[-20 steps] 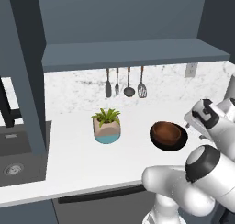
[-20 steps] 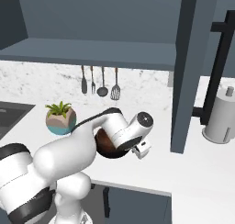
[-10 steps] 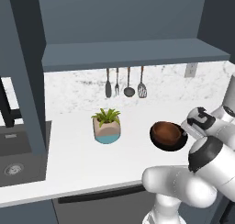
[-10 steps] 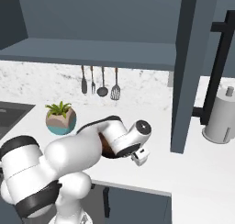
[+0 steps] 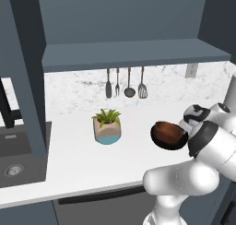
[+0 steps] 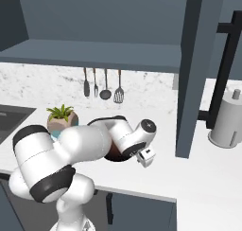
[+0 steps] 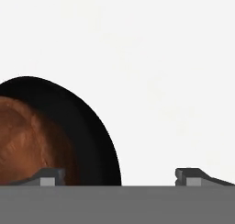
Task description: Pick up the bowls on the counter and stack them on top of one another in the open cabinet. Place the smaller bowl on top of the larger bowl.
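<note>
While the smaller bowl point(image 5: 168, 134) sits upright, mouth up, nested inside the larger bowl point(image 7: 94, 136) on the desk point(image 5: 73, 162), the jaws point(image 7: 120, 175) stand wide open, holding nothing, straddling the black rim. Left of the bowls stands a plant pot point(image 5: 107, 126); utensils point(image 5: 125, 83) hang behind.
</note>
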